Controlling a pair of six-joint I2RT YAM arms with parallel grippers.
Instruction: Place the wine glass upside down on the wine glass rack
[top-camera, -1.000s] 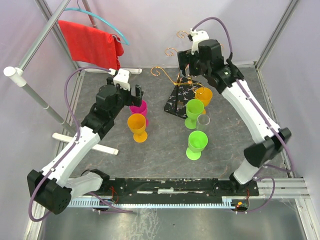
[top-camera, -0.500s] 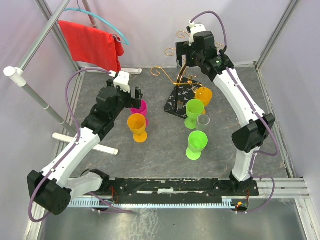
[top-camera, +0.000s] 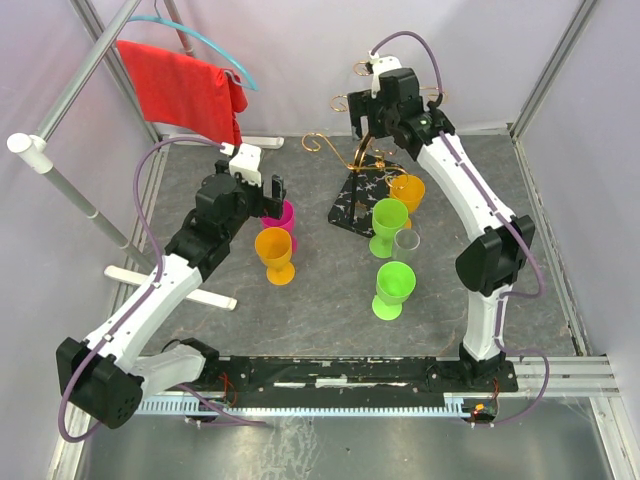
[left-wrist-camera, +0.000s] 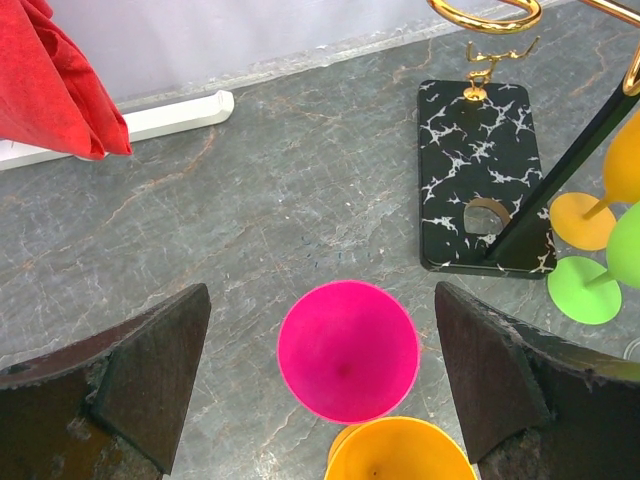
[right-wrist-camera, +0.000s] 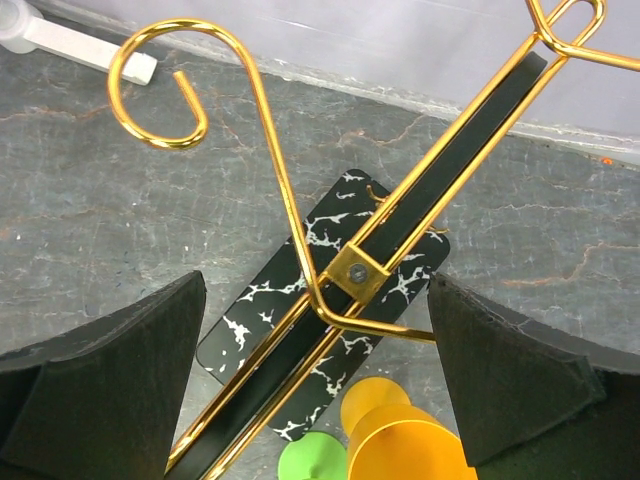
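Your right gripper (right-wrist-camera: 315, 300) hung wide open and empty, just over the gold post of the wine glass rack (right-wrist-camera: 352, 272), which stood at the far side of the table (top-camera: 310, 290). Your left gripper (left-wrist-camera: 320, 330) was spread too, empty, above the upright pink wine glass (left-wrist-camera: 347, 350), just beside an orange glass (left-wrist-camera: 400, 455).

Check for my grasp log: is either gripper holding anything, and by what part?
Nothing held: left gripper open above pink glass, right gripper open above the rack.
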